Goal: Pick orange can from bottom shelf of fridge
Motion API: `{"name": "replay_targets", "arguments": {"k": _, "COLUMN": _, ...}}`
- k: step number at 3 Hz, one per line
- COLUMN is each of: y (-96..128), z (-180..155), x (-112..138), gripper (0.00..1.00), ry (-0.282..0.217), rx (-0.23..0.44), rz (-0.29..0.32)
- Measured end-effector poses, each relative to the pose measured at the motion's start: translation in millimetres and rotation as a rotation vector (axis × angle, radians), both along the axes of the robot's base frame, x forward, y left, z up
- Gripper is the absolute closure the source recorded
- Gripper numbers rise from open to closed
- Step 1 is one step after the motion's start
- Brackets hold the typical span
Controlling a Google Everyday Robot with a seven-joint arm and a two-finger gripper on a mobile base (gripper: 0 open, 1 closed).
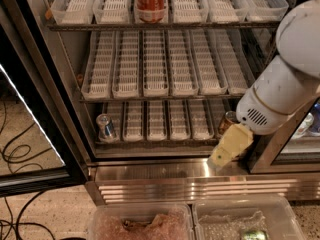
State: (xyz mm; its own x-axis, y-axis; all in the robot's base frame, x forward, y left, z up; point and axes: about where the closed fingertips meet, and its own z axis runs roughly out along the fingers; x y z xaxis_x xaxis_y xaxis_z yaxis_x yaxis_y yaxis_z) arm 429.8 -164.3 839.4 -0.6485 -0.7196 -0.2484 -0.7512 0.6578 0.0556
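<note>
Speckled flooring with black cables (pixel 20 149) lies left of your open fridge (pixel 150 171). On its bottom shelf (pixel 160 121) the orange can (pixel 228 120) stands upright at the far right end, partly hidden by the white arm. Your claw (pixel 227 149) hangs just below and in front of that can, angled down toward the steel ledge. You cannot tell whether it is released or clenched, and it carries nothing. A blue-and-silver can (pixel 106 128) stands at the shelf's left end, and a red can (pixel 151 1) sits on the top shelf.
</note>
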Motion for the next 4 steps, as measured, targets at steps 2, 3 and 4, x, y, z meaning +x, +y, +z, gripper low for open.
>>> {"name": "replay_targets", "arguments": {"k": 2, "y": 4, "z": -9, "x": -1, "gripper": 0.00, "ry": -0.063, "rx": -0.005, "rz": -0.253}}
{"name": "replay_targets", "arguments": {"k": 3, "y": 8, "z": -11, "x": -2, "gripper": 0.00, "ry": -0.041, "rx": 0.025, "rz": -0.230}}
{"name": "replay_targets", "arguments": {"k": 4, "y": -13, "z": -39, "x": -2, "gripper": 0.00, "ry": 0.052, "rx": 0.161, "rz": -0.262}}
